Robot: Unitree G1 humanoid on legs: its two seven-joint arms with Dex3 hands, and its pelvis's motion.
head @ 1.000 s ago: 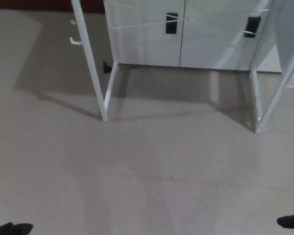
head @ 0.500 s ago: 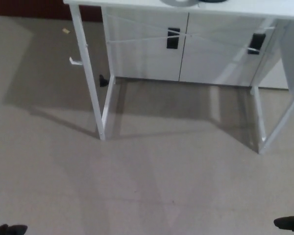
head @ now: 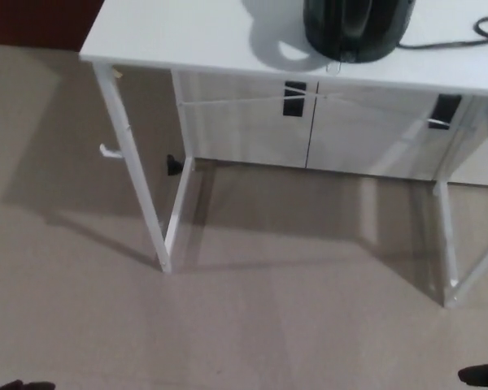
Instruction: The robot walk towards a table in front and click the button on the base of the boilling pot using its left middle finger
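I log a white table (head: 187, 36) bearing the black boiling pot (head: 356, 28) (cord (head: 455, 41) trailing right). Both hands sit at the bottom corners, left hand (head: 20, 384), right hand (head: 481, 374); finger state I cannot tell.

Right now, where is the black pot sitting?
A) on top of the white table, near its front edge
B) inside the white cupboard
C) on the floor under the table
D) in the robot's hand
A: the black pot stands on the white table close to its front edge, with a black cord trailing off to one side; nothing lies on the floor beneath.
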